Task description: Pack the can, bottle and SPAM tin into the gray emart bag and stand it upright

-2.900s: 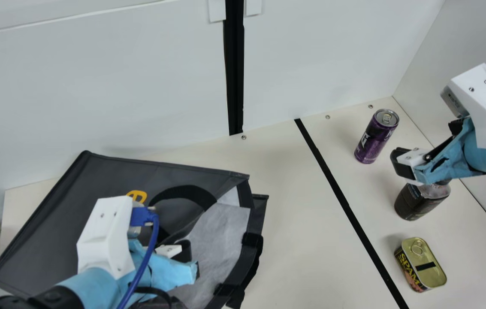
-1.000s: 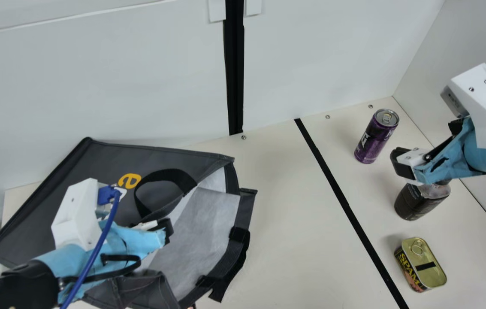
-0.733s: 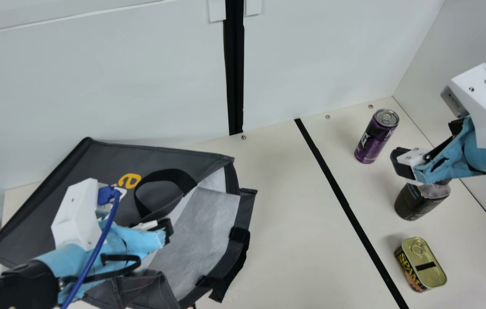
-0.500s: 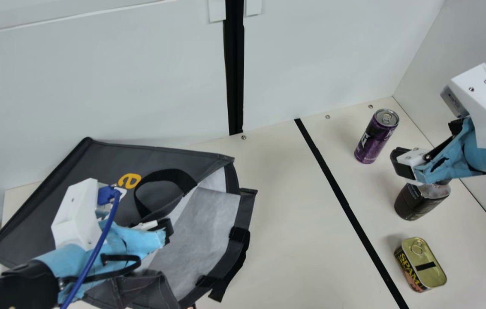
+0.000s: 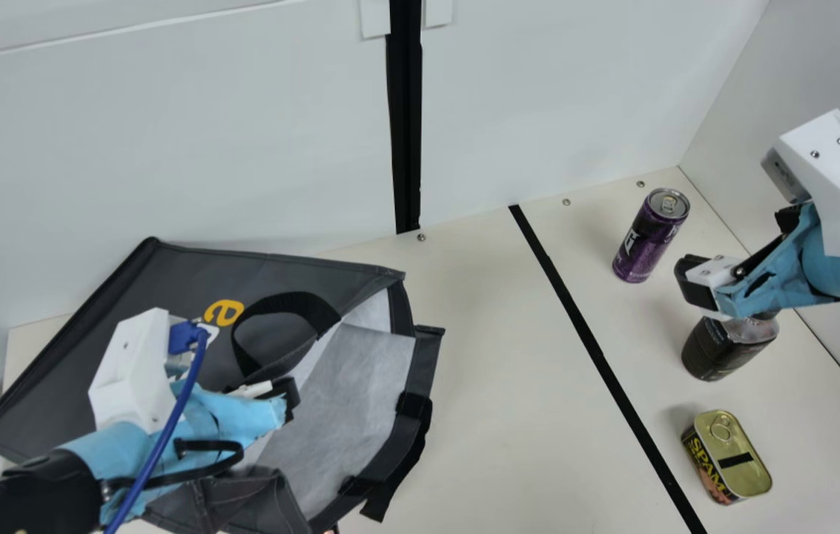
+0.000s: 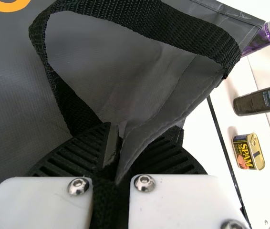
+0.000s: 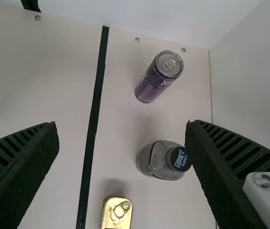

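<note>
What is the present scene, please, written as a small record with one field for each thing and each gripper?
Bag: lying on the table, mouth open, lining visible
Can: purple, upright, outside the bag
Bottle: dark label, upright, between can and tin
Tin: lid up, outside the bag
Left gripper: closed on the bag's edge
Right gripper: open, above the table by the bottle, holding nothing
Black line: on the table, between bag and the three goods
Packed: none of the three

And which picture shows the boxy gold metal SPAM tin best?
The main view: the SPAM tin is whole, its lid broad and clear. The left wrist view shows it whole too, but the lid looks thin. In the right wrist view, it's cut off.
</note>
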